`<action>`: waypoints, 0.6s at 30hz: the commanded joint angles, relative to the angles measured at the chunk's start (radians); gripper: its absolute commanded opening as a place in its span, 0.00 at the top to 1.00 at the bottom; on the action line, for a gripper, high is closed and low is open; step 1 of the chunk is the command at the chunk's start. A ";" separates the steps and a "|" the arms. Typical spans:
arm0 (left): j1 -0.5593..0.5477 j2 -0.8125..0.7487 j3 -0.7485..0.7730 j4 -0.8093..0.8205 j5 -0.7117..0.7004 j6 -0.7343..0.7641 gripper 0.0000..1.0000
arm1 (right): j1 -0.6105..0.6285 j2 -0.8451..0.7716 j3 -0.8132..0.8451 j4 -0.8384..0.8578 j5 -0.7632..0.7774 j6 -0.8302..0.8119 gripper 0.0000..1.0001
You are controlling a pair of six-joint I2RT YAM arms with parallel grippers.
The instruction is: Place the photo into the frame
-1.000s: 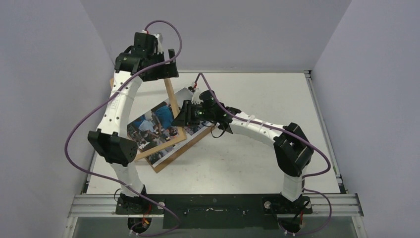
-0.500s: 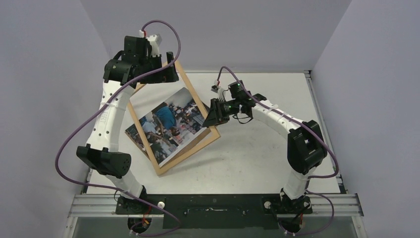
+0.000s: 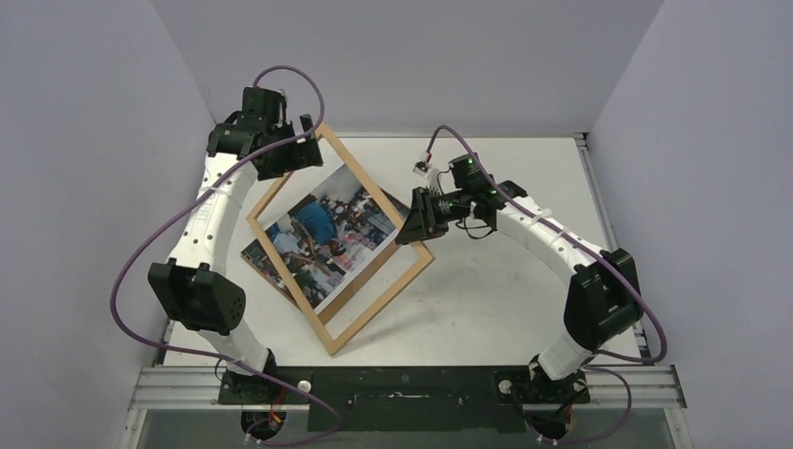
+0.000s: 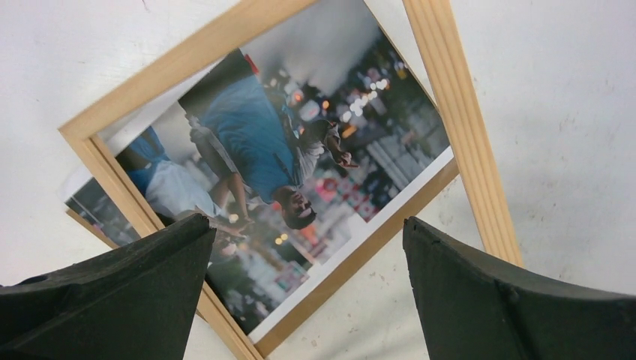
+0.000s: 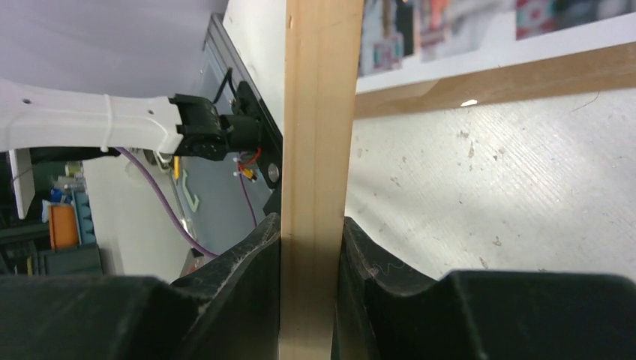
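Plainly — left gripper (image 4: 309,240) spread wide, empty; right gripper (image 5: 311,232) tight on the frame (image 3: 382,304).

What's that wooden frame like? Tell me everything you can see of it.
The frame is an open rectangle of thin, pale, grooved wood bars, with no glass visible. The right gripper pinches its right bar, holding it apparently tilted above the white table. The photo shows through its opening, one corner reaching past a bar.
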 commanded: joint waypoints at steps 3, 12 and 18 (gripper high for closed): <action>0.037 -0.082 0.014 0.114 0.009 -0.025 0.03 | -0.030 -0.169 0.096 0.134 0.048 0.135 1.00; 0.069 -0.165 -0.038 0.119 0.083 0.021 0.03 | -0.103 -0.288 0.181 0.004 0.062 0.202 1.00; 0.083 -0.233 -0.164 0.105 0.147 0.000 0.03 | -0.130 -0.302 0.270 -0.154 0.201 0.131 1.00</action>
